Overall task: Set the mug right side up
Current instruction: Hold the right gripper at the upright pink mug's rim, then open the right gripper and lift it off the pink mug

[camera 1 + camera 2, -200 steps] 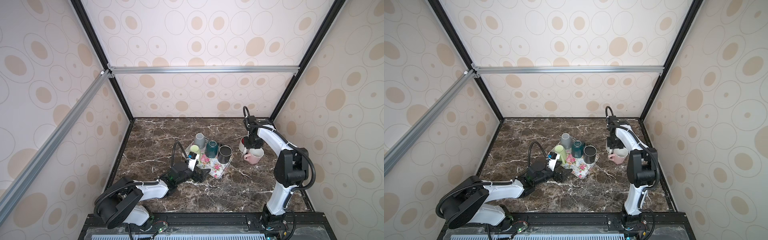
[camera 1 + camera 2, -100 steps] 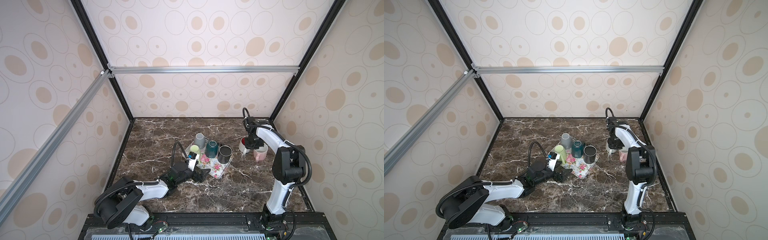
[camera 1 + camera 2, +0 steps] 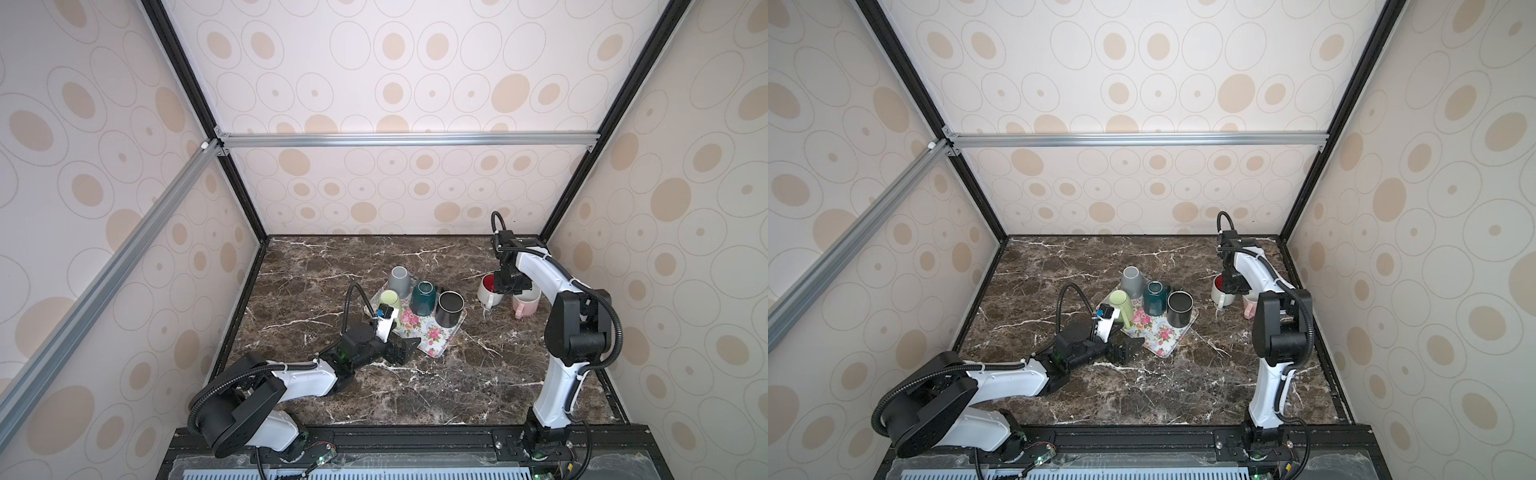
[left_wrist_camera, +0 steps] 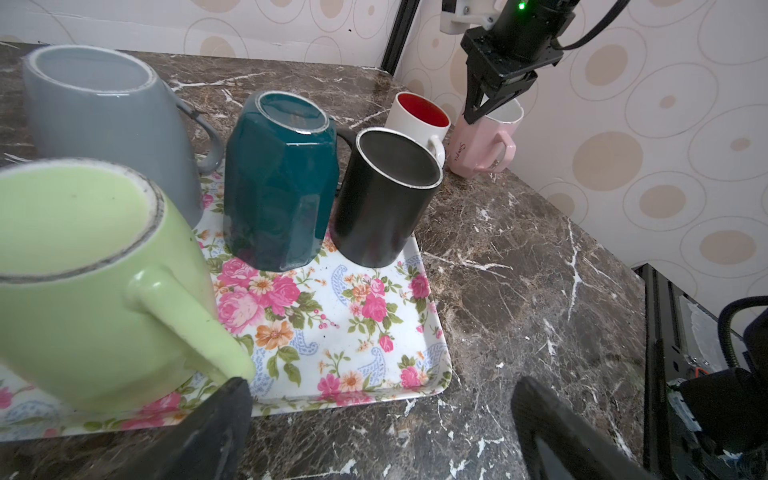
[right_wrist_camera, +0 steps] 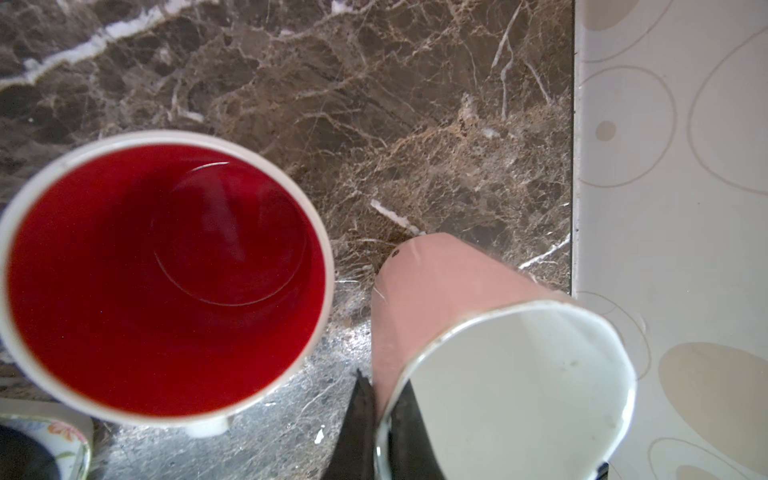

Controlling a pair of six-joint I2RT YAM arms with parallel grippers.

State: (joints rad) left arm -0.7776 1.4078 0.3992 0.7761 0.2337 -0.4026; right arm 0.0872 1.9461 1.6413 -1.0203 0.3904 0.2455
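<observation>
Pink mug (image 3: 526, 305) has come down since a second ago: then it hung tipped in the air beside the red-lined mug (image 3: 490, 289), now it stands mouth up on the worktop (image 3: 457, 374), near the right wall. The right end effector (image 5: 376, 419) has pinched tight on its rim, one finger inside the white interior and one outside. The left arm has not moved; its left end effector (image 4: 382, 419) rests low at the near edge of the tray (image 4: 353, 332), fingers spread wide and holding nothing.

The red-lined mug stands just beside the pink one, apart from it by a narrow strip of marble. On the tray four mugs stand upside down: grey (image 3: 399, 278), teal (image 3: 423, 297), black (image 3: 448, 308) and green (image 3: 390, 301), packed close together.

The worktop is dark brown marble with white veins. The tray is a white rectangle printed with pink roses. The pink mug has faceted sides; the black one is a plain cylinder.
</observation>
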